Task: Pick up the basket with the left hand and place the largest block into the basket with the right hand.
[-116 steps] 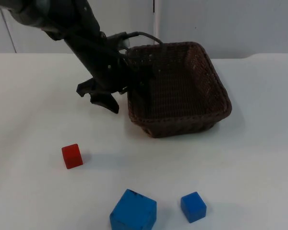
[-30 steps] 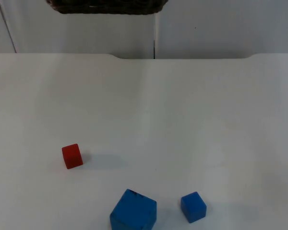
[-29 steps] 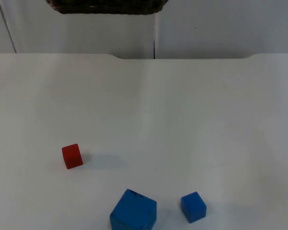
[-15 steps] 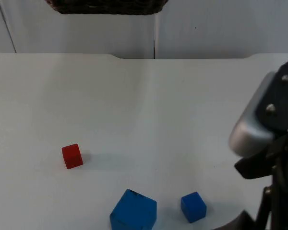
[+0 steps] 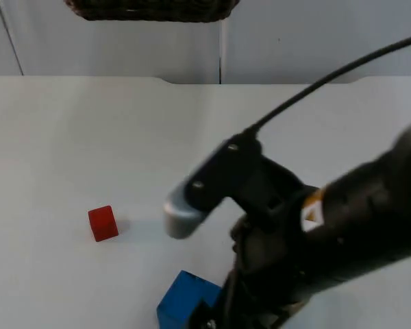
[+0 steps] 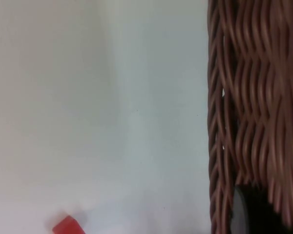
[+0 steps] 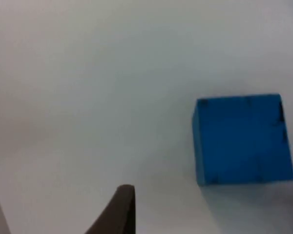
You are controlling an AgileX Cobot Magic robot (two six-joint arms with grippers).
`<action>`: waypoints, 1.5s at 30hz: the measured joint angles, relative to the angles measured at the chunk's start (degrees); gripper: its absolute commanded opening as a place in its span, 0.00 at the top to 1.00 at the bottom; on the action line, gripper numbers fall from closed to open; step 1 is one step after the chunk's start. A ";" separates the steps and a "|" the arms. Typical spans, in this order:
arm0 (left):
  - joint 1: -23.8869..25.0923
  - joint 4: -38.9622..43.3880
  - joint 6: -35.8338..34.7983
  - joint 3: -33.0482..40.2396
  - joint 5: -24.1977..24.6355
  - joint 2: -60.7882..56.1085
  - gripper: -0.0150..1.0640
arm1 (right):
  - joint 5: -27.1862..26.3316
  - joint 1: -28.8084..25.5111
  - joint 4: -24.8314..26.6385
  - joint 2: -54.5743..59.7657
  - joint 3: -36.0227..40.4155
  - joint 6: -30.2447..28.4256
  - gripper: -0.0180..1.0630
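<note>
Bright even light; soft shadow beside red block; right arm and wrist views motion-blurred.

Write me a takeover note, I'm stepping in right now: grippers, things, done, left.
Left gripper: up high, holding the basket by its rim; the lift is done.
Right gripper: its arm reaches over the table, near the big blue block; one fingertip stands beside the block, nothing gripped.
Red block sits apart on the table.
Left: grasp the big blue block, put it into the basket.
</note>
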 measured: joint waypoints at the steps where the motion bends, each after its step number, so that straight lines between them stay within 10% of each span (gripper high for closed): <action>1: 0.00 0.00 0.00 0.00 0.00 0.00 0.99 | 0.00 0.00 0.00 0.00 0.00 0.00 0.07; 20: 0.00 2.45 0.00 0.00 0.00 0.00 0.99 | 20.50 0.00 -24.22 16.70 -23.05 20.10 0.07; 30: 0.00 2.58 0.00 0.00 0.00 0.00 0.99 | 19.18 0.00 -25.24 20.06 -24.09 20.34 0.08; 45: 0.00 2.58 0.00 0.00 0.00 0.00 0.99 | 17.99 0.00 -24.72 22.39 -24.20 20.34 0.34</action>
